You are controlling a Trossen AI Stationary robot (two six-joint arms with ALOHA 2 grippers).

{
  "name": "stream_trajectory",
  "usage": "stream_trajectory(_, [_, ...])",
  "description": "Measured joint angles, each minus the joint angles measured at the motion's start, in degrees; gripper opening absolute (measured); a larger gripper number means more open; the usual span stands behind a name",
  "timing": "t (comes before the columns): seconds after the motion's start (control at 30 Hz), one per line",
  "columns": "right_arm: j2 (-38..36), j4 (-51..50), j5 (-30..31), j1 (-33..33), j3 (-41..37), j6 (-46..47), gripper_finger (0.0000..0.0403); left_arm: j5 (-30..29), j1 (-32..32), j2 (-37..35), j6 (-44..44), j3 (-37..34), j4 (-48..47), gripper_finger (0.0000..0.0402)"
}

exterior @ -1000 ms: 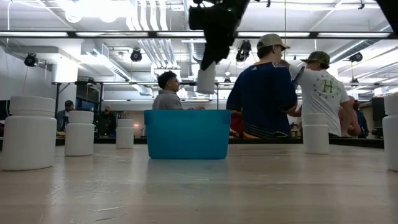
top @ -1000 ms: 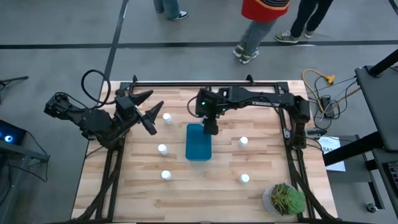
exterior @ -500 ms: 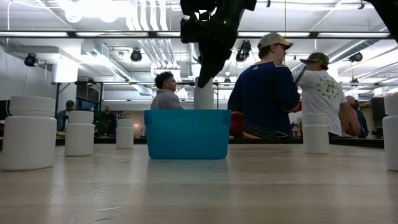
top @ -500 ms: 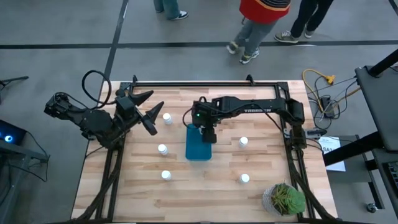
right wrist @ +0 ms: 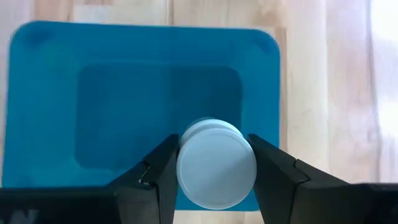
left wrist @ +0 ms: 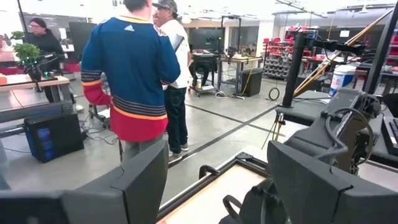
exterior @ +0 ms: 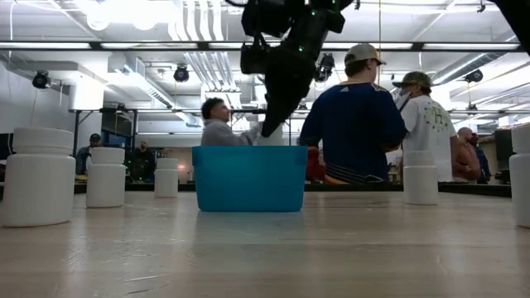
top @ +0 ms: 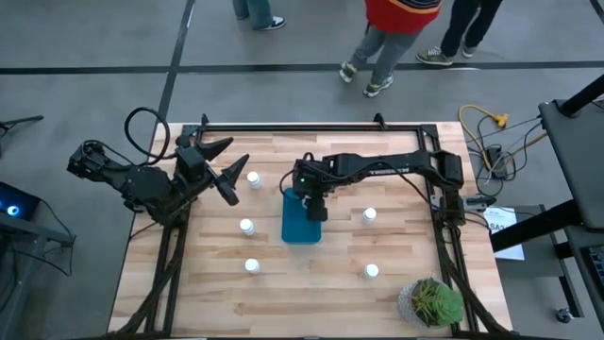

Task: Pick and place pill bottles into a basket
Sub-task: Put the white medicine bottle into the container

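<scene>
My right gripper [top: 314, 206] hangs over the teal-blue basket [top: 301, 223], shut on a white pill bottle [right wrist: 216, 163]. In the low view the right gripper [exterior: 271, 128] reaches down to the basket's rim [exterior: 248, 151], and the wall hides only the lower part of the bottle. Several more bottles stand upright on the table, among them one far left of the basket [top: 253, 178], one left of it [top: 246, 227] and one right of it [top: 369, 215]. My left gripper [top: 223, 171] waits open and empty, raised near the table's left edge, and points into the room in the left wrist view [left wrist: 217, 193]. My right gripper pinches the bottle at its cap's two opposite sides [right wrist: 186, 165] between its two fingers [right wrist: 163, 169], which come from above and point down. The bottle stays upright, cap up, inside the basket's opening. Whether its base touches the basket's floor cannot be told.
A green potted plant [top: 432, 302] stands at the table's near right corner. Two more bottles stand near the front edge [top: 252, 266] [top: 372, 272]. People stand and walk beyond the table's far edge [exterior: 348, 116]. Cables lie off the table's right side [top: 491, 142].
My right gripper has moved toward the table's near edge, over the basket, and gone down with the bottle still held. The bottle, first clear above the basket's rim, has sunk upright into the basket until the wall hides only its lower part.
</scene>
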Motion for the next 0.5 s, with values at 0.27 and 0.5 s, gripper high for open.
stream_trajectory(0.27, [0.1, 2.0, 0.1, -0.4, -2.2, -0.5, 0.0147, 0.0, 0.0, 0.0, 0.0, 0.0, 0.0, 0.0256])
stream_trajectory(0.5, [0.1, 3.2, 0.6, -1.2, -4.6, 0.5, 0.0147, 0.0, 0.0, 0.0, 0.0, 0.0, 0.0, 0.0256])
